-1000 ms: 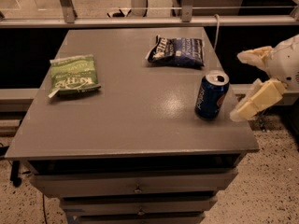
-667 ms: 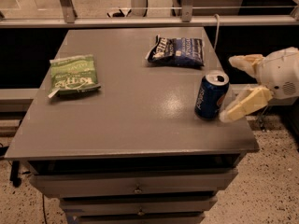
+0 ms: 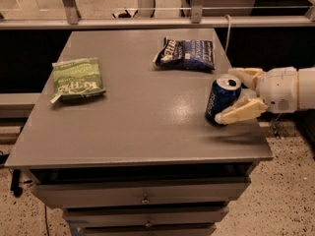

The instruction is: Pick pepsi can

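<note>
Pepsi can stands upright near the right edge of the table, in front of the chip bag. The gripper is spread, its fingers bracketing the can from the right. Centre it deeper between them, then squeeze evenly before lifting.

A green bag lies on the worktop's left side. A blue chip bag lies back right, behind the gripper at the right edge; drawers sit below.
</note>
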{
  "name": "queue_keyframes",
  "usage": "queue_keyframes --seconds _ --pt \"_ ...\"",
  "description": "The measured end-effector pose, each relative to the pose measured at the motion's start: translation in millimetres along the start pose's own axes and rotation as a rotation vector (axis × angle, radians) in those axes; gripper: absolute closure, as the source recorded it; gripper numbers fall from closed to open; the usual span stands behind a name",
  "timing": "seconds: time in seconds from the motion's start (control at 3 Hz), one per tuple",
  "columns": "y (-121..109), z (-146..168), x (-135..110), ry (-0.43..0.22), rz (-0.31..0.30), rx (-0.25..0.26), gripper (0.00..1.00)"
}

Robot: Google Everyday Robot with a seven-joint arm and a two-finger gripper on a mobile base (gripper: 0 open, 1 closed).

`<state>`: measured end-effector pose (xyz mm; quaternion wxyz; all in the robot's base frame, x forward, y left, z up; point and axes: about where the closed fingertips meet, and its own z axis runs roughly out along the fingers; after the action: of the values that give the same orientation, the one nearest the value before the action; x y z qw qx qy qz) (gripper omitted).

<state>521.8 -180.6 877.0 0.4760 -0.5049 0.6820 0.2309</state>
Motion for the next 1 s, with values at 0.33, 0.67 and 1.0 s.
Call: queue_keyframes --seconds 0.33,0.67,1.0 --pt "-5 3 -1 -0.036 0.023 0.006 0.4" --pt "-8 1 -16 -0.064 0.058 -0.008 0.64" --pt "-17 -6 -43 -0.095 0.033 0.007 0.87"
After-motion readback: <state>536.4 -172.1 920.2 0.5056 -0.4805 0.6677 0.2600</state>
